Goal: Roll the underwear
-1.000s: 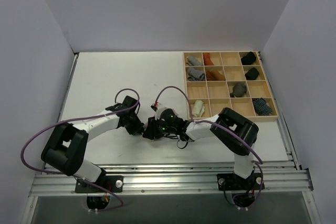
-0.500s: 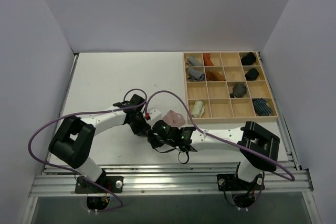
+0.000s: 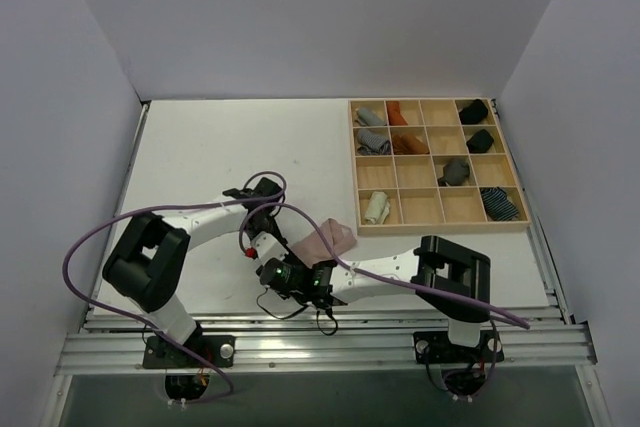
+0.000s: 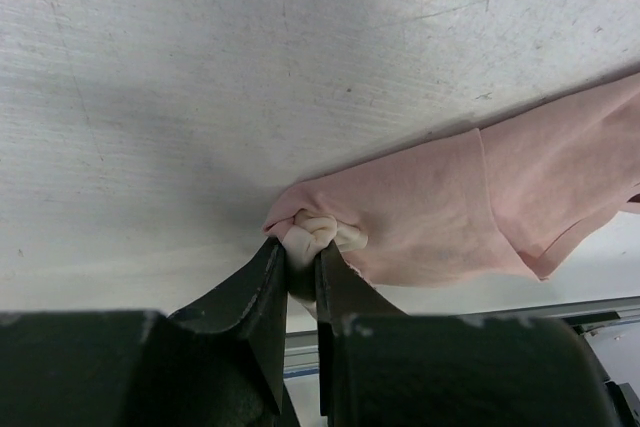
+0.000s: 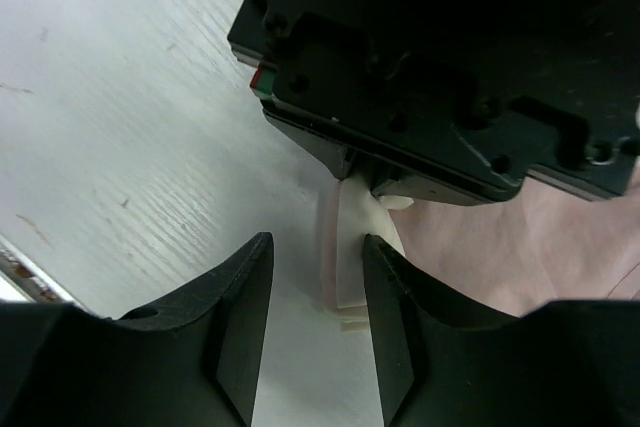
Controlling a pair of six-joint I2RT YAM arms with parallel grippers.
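The dusty pink underwear (image 3: 326, 240) lies partly spread on the white table near the front edge. Its beige part (image 4: 318, 232) is bunched at one corner, and my left gripper (image 4: 300, 247) is shut on that bunch. In the top view the left gripper (image 3: 262, 243) sits at the cloth's left end. My right gripper (image 5: 317, 247) stands open just in front of it and faces it. A flat strip of the beige band (image 5: 345, 267) hangs between the right fingers, close to the right-hand one. In the top view the right gripper (image 3: 273, 270) is low and near the table's front.
A wooden compartment tray (image 3: 436, 223) stands at the back right. It holds grey, rust, black and blue-striped rolls and a pale roll (image 3: 377, 208) in its near-left compartment. The metal rail (image 3: 320, 332) runs along the front edge, with purple cables looping over both arms.
Both grippers have shifted slightly toward the front edge. The pink cloth still trails out to the right. The right jaws have opened wider.
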